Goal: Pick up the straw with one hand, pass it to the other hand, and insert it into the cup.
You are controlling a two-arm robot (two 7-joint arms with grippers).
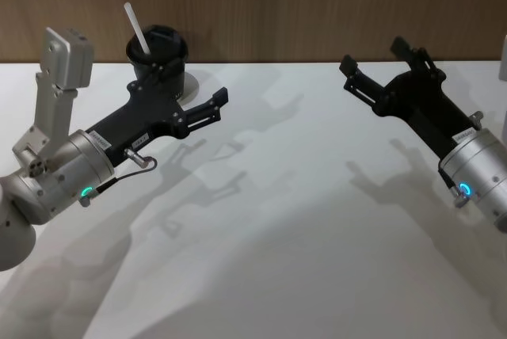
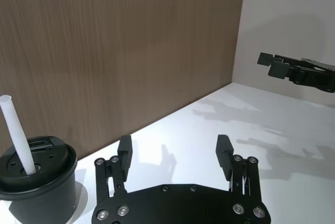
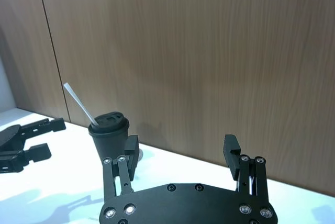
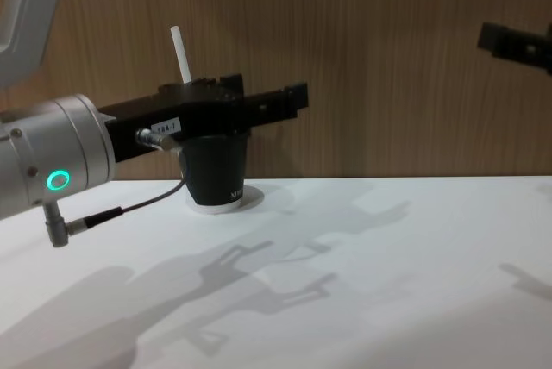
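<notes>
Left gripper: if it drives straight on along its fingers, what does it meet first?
Probably nothing on the table. The left gripper, fingers open, points past the cup and straw, which sit off to its side; ahead lies the wood wall. Depth unclear.

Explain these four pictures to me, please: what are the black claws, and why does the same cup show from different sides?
This is a two-armed robot at a white table. The black claws are its grippers. One picture looks down from its head, one looks across from its chest, and each wrist carries a camera that looks out past its own fingers. That is why the cup appears from several sides. It is black, lidded, and stands near the wooden wall. A white straw stands slanted in its lid. The left gripper hangs open just beside the cup and holds nothing. The right gripper hangs open above the table on the other side, also holding nothing.
</notes>
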